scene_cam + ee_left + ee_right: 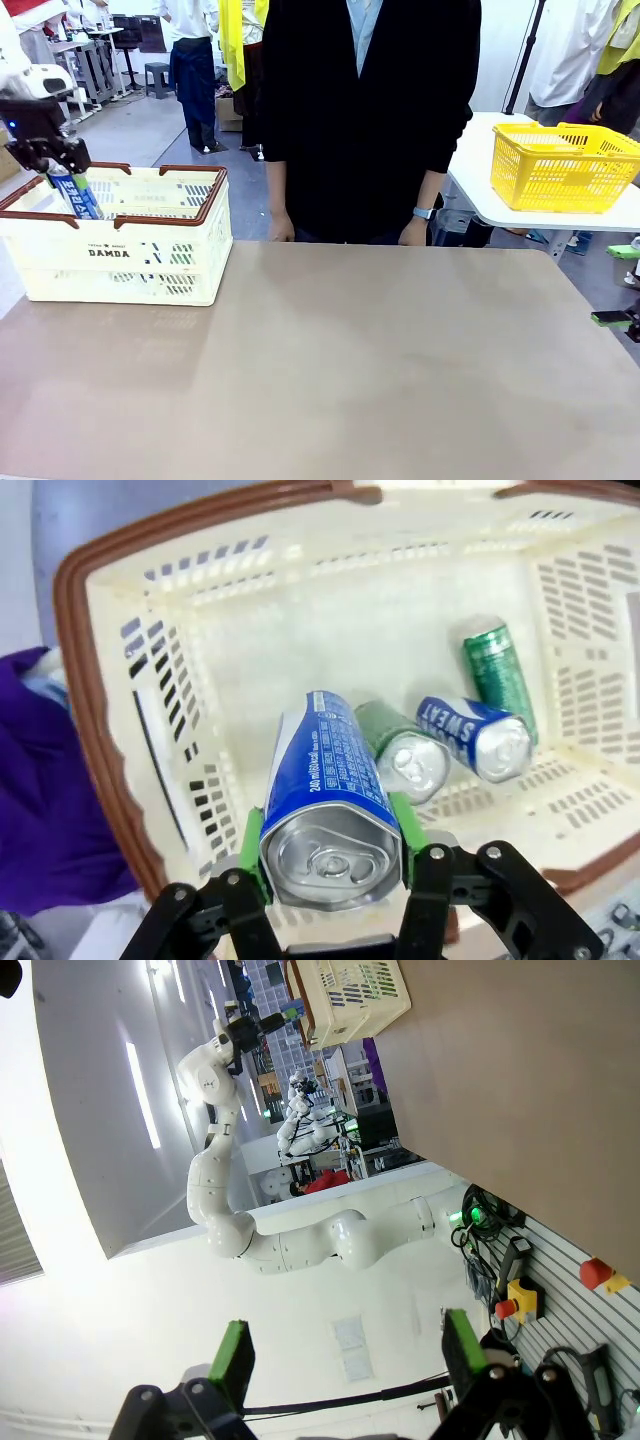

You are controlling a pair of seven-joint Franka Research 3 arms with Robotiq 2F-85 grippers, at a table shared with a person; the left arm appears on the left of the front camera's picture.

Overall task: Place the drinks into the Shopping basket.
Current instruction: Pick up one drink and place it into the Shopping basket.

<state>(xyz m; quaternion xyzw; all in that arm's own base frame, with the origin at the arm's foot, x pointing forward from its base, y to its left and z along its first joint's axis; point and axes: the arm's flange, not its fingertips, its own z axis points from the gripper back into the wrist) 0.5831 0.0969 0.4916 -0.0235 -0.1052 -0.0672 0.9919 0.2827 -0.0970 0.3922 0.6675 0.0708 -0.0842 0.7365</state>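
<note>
A blue can (325, 780) is clamped between the green pads (252, 842) of the left gripper (330, 865), above the Shopping basket (100, 730); beyond the fingertips three cans (470, 735) are seen lying on its floor; the right gripper (345, 1360) is spread wide, nothing held.

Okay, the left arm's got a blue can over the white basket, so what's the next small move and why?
Probably lower a little and open the fingers. The left gripper is shut on the blue can, already hanging inside the rim of the Shopping basket, over bare floor beside three cans lying there: two green and one blue. The drop spot looks clear.
</note>
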